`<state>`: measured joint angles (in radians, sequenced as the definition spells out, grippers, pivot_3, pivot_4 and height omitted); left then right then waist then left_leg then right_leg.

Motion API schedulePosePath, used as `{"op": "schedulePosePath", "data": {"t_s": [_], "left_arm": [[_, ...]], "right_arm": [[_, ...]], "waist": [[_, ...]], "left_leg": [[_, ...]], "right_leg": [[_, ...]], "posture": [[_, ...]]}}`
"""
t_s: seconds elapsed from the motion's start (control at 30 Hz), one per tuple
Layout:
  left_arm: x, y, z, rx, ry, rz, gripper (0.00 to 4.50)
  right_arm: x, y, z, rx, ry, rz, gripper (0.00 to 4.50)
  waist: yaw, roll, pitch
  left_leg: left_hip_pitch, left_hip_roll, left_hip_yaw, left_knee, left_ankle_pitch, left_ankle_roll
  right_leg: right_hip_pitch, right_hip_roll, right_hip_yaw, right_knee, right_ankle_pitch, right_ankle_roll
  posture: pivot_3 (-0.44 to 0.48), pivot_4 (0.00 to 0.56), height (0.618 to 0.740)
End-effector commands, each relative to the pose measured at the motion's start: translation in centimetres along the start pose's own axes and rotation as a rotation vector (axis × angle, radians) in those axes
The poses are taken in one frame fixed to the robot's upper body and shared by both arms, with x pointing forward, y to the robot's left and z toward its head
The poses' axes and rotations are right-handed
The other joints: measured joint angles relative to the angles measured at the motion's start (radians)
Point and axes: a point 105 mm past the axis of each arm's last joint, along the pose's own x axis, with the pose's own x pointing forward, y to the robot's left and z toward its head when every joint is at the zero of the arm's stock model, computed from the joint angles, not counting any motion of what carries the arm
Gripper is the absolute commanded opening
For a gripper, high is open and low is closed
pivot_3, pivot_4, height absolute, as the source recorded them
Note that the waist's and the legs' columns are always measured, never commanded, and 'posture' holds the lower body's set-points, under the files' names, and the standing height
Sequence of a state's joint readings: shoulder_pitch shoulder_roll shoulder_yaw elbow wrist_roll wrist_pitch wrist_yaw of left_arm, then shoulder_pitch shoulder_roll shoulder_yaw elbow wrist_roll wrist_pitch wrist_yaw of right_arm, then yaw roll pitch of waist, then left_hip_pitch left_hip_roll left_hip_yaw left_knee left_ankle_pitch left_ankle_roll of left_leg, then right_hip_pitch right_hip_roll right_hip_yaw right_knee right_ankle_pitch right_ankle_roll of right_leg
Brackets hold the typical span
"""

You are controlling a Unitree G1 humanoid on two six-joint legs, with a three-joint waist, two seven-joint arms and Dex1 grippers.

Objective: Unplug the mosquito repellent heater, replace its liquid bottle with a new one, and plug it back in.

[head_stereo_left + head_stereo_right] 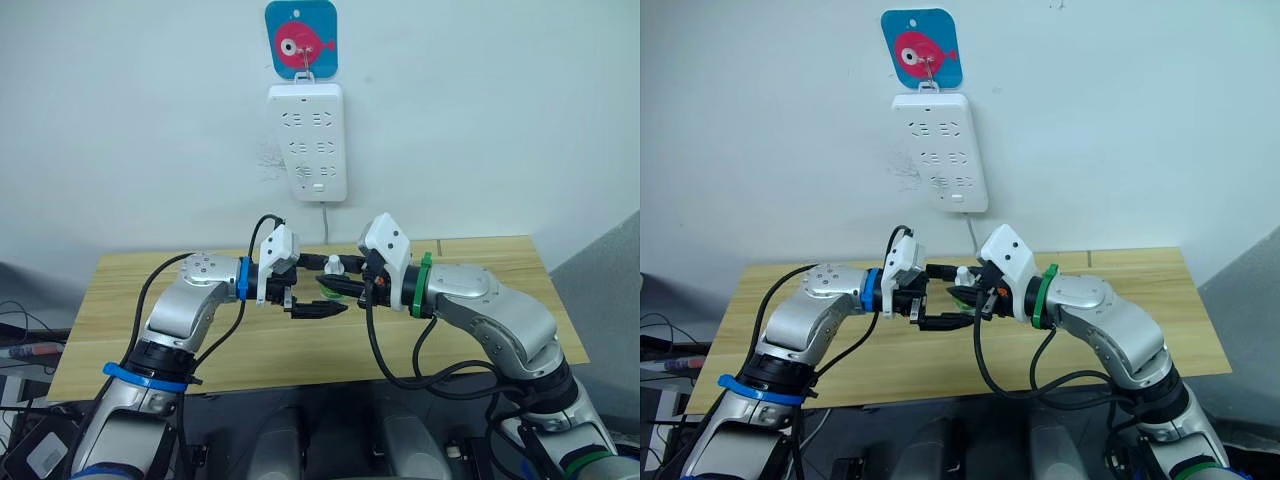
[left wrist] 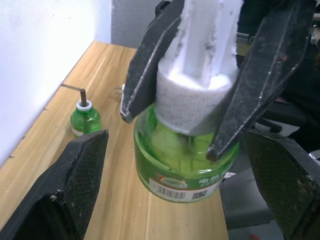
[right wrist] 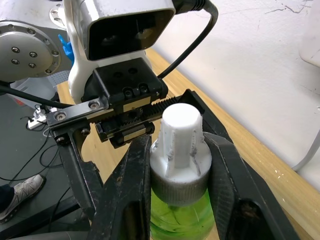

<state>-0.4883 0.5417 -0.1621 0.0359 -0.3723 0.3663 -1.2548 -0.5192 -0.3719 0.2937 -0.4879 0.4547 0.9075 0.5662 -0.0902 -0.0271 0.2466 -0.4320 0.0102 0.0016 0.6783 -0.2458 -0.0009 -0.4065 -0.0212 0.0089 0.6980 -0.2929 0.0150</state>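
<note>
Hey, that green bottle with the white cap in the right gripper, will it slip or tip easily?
Probably light: the bottle is small, clear plastic. The ribbed white cap that the right gripper pinches should resist slipping. Set down, its wide body would likely stand steady.

Glossy plastic bottle [image 2: 185,160]; matt wooden table [image 2: 120,200].

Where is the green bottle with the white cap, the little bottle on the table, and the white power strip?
white-capped green bottle [image 2: 182,167], left wrist view, green body
little bottle [image 2: 84,120], left wrist view, green body
power strip [image 1: 308,140], left eye view, middle of its face
</note>
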Motion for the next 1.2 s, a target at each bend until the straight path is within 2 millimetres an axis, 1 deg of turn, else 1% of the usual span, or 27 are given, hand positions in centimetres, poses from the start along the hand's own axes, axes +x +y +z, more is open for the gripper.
{"op": "schedulePosePath", "data": {"t_s": [0.03,0.2,0.23,0.37,0.4,0.43,0.53,0.67,0.77,0.83,0.87,0.9,0.93,0.97,1.0,1.03,1.1,1.2], "left_arm": [[0.5,-0.4,0.5,0.005,-0.031,-0.009,3.90],[0.7,-0.1,0.8,0.011,-0.054,0.008,2.38],[0.8,0.0,0.9,0.015,-0.061,0.010,2.27],[0.8,-0.4,1.2,0.049,-0.061,-0.016,2.27],[0.8,-0.6,1.2,0.067,-0.055,-0.030,2.27],[0.8,-0.8,1.3,0.079,-0.055,-0.039,2.27],[0.8,-1.4,1.5,0.117,-0.047,-0.085,2.27],[0.6,-2.0,1.6,0.151,-0.022,-0.148,2.27],[0.7,-2.0,1.9,0.162,-0.025,-0.159,2.27],[0.8,-2.0,2.1,0.164,-0.028,-0.159,2.27],[0.9,-2.0,2.2,0.165,-0.033,-0.153,2.27],[0.9,-2.0,2.1,0.161,-0.036,-0.140,2.27],[0.9,-1.9,2.1,0.158,-0.037,-0.130,2.27],[0.8,-1.9,2.0,0.151,-0.040,-0.114,2.27],[0.8,-1.8,1.8,0.143,-0.042,-0.096,2.27],[0.7,-1.7,1.7,0.138,-0.044,-0.079,2.27],[0.6,-1.3,1.4,0.133,-0.054,-0.024,2.27],[0.7,-0.9,1.2,0.140,-0.062,0.030,2.27]], "right_arm": [[-0.4,0.7,1.3,-0.026,-0.056,0.023,1.13],[-0.3,1.1,1.2,-0.024,-0.056,0.042,1.13],[-0.3,1.1,1.2,-0.024,-0.056,0.044,1.13],[-0.2,1.4,1.1,-0.022,-0.051,0.069,1.13],[-0.3,1.7,1.1,-0.028,-0.050,0.098,1.13],[-0.4,2.0,1.2,-0.043,-0.054,0.140,1.13],[-1.0,2.6,1.2,-0.109,-0.022,0.334,1.13],[-1.6,1.9,1.0,-0.154,0.075,0.505,1.13],[-2.0,1.7,1.1,-0.159,0.108,0.551,1.13],[-2.1,1.1,1.4,-0.155,0.098,0.519,1.84],[-2.1,0.7,1.5,-0.158,0.086,0.487,2.07],[-2.6,-0.2,1.6,-0.166,0.079,0.432,2.43],[-3.0,-0.7,1.6,-0.171,0.076,0.396,2.68],[-3.6,-1.3,1.7,-0.174,0.071,0.352,3.09],[-4.3,-1.8,1.7,-0.185,0.070,0.299,3.39],[-4.9,-2.2,1.7,-0.198,0.073,0.256,3.73],[-6.1,-2.0,1.6,-0.195,0.042,0.155,4.39],[-6.6,-1.0,1.5,-0.169,0.003,0.076,4.44]], "waist": [[0.000,0.000,0.000],[0.000,0.000,0.000],[0.000,0.000,0.000],[0.000,0.000,0.000],[0.000,0.000,0.000],[0.000,0.000,0.000],[0.000,0.000,0.000],[-0.002,0.000,0.000],[0.000,0.000,0.000],[0.001,0.000,0.000],[0.001,0.000,0.000],[0.001,0.000,0.000],[0.001,0.000,0.000],[0.004,0.000,0.000],[0.005,0.000,0.000],[0.005,0.000,0.000],[0.006,0.000,0.000],[0.002,0.000,0.000]], "left_leg": [[0.000,0.000,0.000,0.000,0.000,0.000],[0.000,0.000,0.000,0.000,0.000,0.000],[0.000,0.000,0.000,0.000,0.000,0.000],[0.000,0.000,0.000,0.000,0.000,0.000],[0.000,0.000,0.000,0.000,0.000,0.000],[0.000,0.000,0.000,0.000,0.000,0.000],[0.000,-0.001,0.001,0.000,0.000,0.000],[0.000,0.000,0.001,0.001,0.000,0.000],[0.001,0.000,0.000,0.000,0.000,0.000],[0.000,0.000,0.000,0.000,0.000,0.000],[0.000,0.000,0.000,0.000,0.000,0.000],[0.000,0.000,0.000,0.000,0.000,0.000],[0.000,0.000,0.000,0.000,0.000,0.000],[0.000,0.000,0.000,0.001,0.000,0.000],[0.000,0.000,0.000,0.001,0.000,0.000],[0.000,-0.001,0.000,0.001,0.000,0.000],[0.000,-0.001,0.001,0.001,0.000,0.000],[0.000,0.000,0.000,0.000,0.000,0.000]], "right_leg": [[0.000,0.000,0.000,0.000,0.000,0.000],[0.000,0.000,0.000,0.000,0.000,0.000],[0.000,0.000,0.000,0.000,0.000,0.000],[0.000,0.000,0.000,0.000,0.000,0.000],[0.000,0.000,0.000,0.000,0.000,0.000],[0.000,0.000,0.000,0.000,0.000,0.000],[0.000,0.000,0.001,0.000,0.000,0.000],[0.000,0.001,0.001,0.000,0.001,0.001],[0.000,0.001,0.000,0.000,0.001,0.001],[0.000,0.001,0.000,0.000,0.001,0.001],[0.000,0.001,0.000,0.000,0.001,0.001],[0.000,0.001,0.001,-0.001,0.001,0.001],[0.000,0.001,0.001,-0.001,0.001,0.001],[0.000,0.001,0.001,-0.001,0.001,0.001],[0.001,0.000,0.001,-0.001,0.001,0.001],[0.001,0.000,0.001,-0.001,0.001,0.001],[0.001,-0.001,0.002,-0.001,0.001,0.001],[0.000,0.000,0.001,0.000,0.001,0.001]], "posture": [[-0.202,0.211,0.740],[-0.202,0.209,0.740],[-0.202,0.209,0.740],[-0.198,0.208,0.740],[-0.197,0.209,0.740],[-0.197,0.209,0.740],[-0.208,0.212,0.740],[-0.189,0.211,0.740],[-0.183,0.209,0.740],[-0.184,0.207,0.740],[-0.185,0.208,0.740],[-0.187,0.208,0.740],[-0.189,0.208,0.740],[-0.192,0.209,0.740],[-0.195,0.211,0.740],[-0.197,0.212,0.740],[-0.197,0.213,0.740],[-0.200,0.216,0.740]]}}
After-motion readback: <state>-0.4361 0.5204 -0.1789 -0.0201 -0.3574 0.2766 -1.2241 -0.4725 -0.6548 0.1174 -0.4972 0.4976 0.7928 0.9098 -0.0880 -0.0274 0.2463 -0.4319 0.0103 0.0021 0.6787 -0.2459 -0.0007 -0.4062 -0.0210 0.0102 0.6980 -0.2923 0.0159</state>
